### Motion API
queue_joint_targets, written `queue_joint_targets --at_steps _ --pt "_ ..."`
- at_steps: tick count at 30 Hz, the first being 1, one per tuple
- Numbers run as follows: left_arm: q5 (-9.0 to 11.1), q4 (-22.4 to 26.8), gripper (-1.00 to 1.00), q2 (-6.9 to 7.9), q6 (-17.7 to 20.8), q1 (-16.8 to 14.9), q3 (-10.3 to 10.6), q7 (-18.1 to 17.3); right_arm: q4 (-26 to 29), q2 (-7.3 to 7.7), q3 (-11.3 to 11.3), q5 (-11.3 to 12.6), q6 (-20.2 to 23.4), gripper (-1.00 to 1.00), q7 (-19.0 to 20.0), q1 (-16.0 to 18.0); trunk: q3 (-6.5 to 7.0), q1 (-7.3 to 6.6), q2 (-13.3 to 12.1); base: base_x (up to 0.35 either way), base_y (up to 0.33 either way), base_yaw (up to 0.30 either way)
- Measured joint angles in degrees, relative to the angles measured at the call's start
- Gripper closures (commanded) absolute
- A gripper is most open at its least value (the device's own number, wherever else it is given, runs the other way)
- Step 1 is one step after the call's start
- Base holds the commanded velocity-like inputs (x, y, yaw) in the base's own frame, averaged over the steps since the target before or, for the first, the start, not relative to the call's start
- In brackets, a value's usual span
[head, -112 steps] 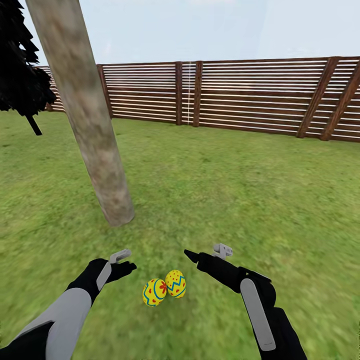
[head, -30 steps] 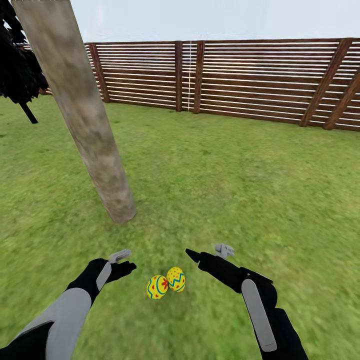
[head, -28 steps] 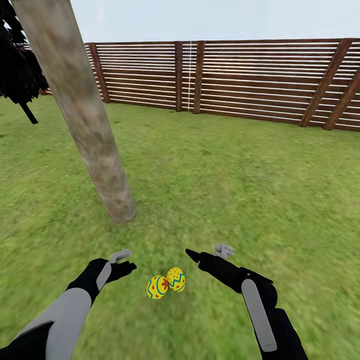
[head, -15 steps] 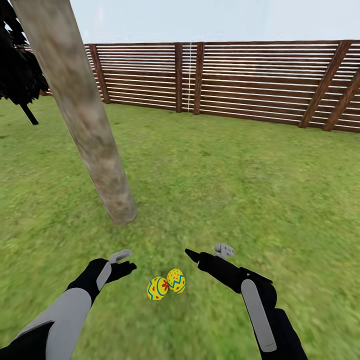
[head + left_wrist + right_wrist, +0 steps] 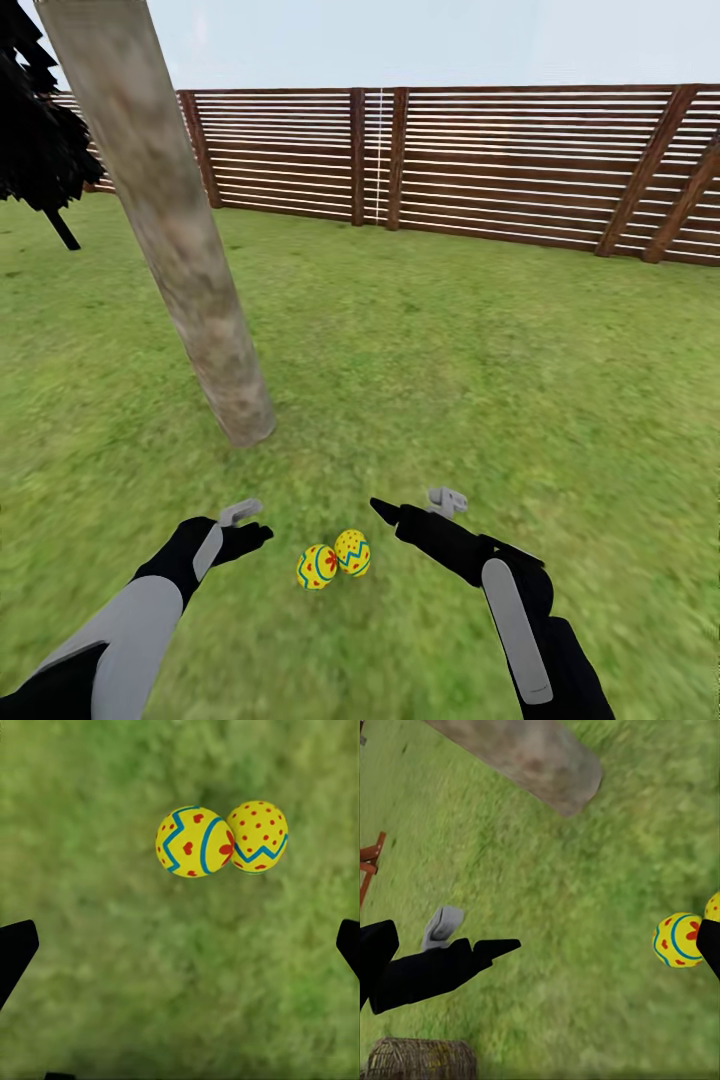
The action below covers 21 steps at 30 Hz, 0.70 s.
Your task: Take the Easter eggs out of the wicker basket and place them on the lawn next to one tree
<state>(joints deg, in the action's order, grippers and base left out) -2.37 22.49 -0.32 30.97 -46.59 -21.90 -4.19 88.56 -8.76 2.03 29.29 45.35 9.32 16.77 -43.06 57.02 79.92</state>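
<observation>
Two Easter eggs are lying touching on the lawn near the tree.
Head view: left gripper and right gripper are flanking them low in frame, both jaws spread, empty. Right wrist view is showing the wicker basket at lower left.

Two Easter eggs lie touching on the lawn near the tree trunk.

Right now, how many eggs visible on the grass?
2. The heart-patterned egg and the dotted egg lie touching on the lawn, between the grippers, near the tree trunk. A third may be out of frame.
</observation>
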Motion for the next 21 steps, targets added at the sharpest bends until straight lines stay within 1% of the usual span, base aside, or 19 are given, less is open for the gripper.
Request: queue_joint_targets --at_steps 2,6,21 --pt "0.0 0.0 -1.00 0.00 0.0 0.0 0.0 0.0 0.0 0.00 0.0 0.0 0.0 -1.00 0.0 0.0 0.18 -0.23 -0.4 -0.014 0.000 0.060" --pt "0.0 0.0 -1.00 0.00 0.1 0.0 0.0 0.0 0.0 0.00 0.1 0.0 0.0 -1.00 0.0 0.0 0.18 -0.23 -0.4 -0.004 0.000 0.217" --pt "0.0 0.0 -1.00 0.00 0.1 0.0 0.0 0.0 0.0 0.01 0.4 0.0 0.0 -1.00 0.0 0.0 0.19 -0.23 -0.4 0.000 0.000 0.285"
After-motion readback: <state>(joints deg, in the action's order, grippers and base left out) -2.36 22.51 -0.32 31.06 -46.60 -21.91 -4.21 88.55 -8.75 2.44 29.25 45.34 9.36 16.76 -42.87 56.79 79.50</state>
